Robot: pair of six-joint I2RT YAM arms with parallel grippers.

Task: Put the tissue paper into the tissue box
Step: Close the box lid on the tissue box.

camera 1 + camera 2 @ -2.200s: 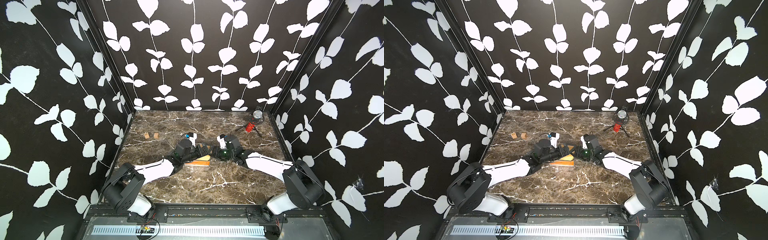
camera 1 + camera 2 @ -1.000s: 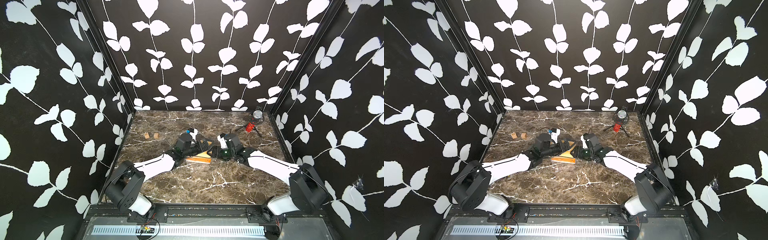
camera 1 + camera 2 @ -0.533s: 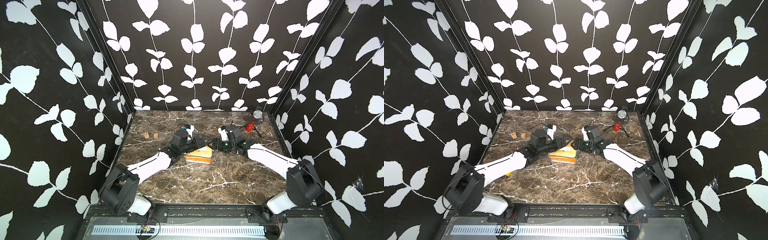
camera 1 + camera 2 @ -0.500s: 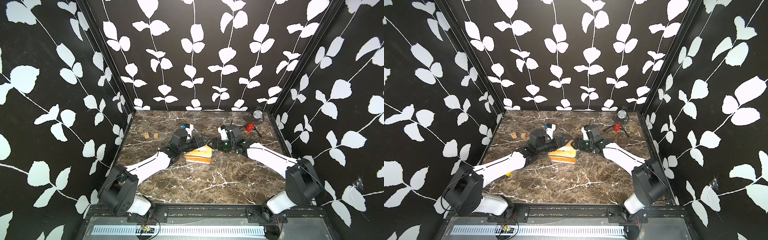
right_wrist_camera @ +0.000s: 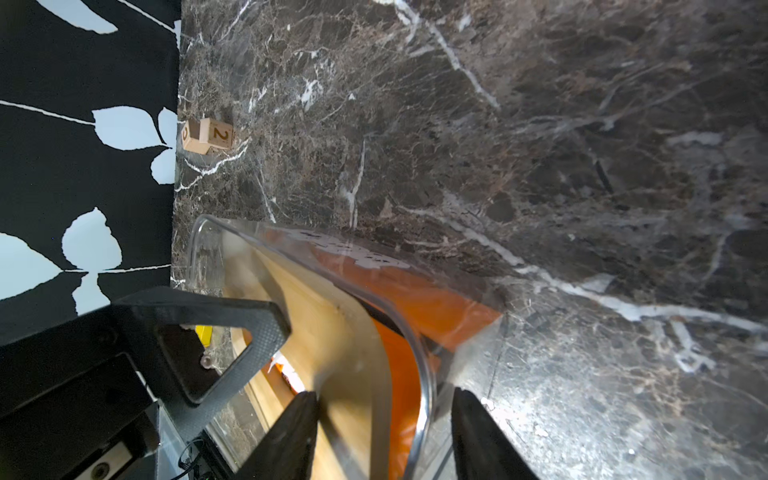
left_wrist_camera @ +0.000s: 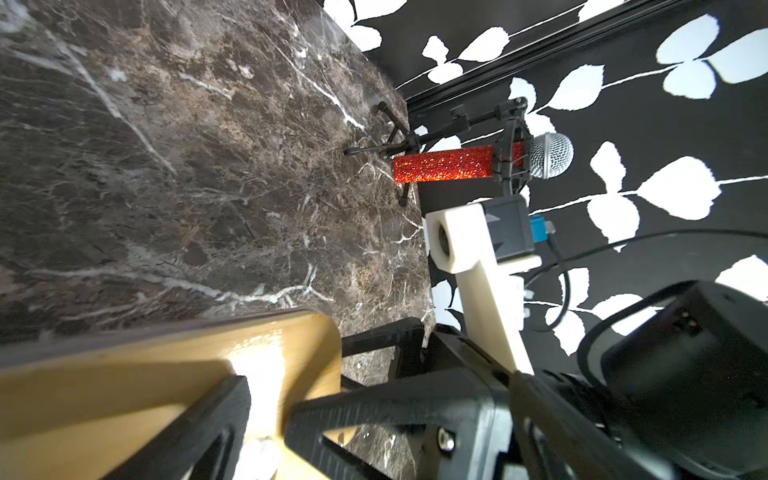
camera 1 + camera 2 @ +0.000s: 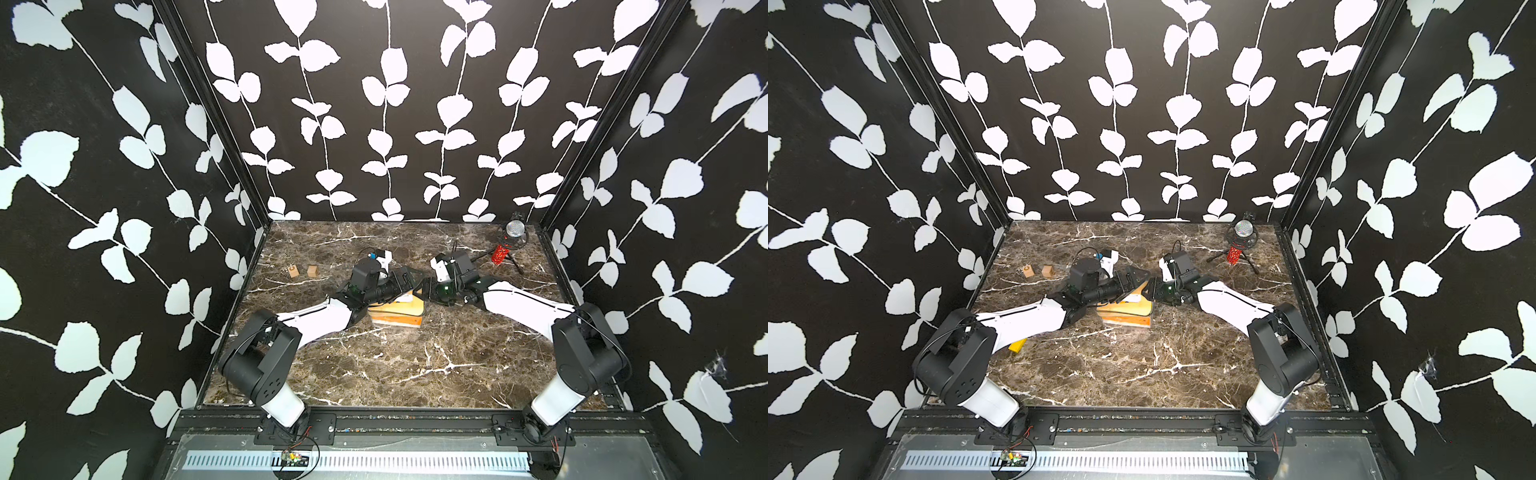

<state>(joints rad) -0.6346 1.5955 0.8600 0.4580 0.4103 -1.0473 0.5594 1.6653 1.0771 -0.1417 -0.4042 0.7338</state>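
Marble tabletop (image 7: 415,365), mid-frame: tissue paper (image 5: 419,299) sits inside your clear tissue box (image 5: 291,246), bamboo lid (image 5: 332,332) tilted above, likely awaiting seating; left gripper (image 7: 1136,277) spread wide against the lid, right gripper (image 5: 382,395) straddling box wall, clamping not discernible.

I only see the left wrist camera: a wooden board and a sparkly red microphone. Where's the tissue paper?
Observer: The tissue paper is inside the clear tissue box, partly under that board, the bamboo lid.
Operator: Is it on flat?
Observer: No, it looks tilted, not flat on the box.
Operator: What's the other arm doing?
Observer: The right tool has one finger each side of the box's wall and the lid's edge.
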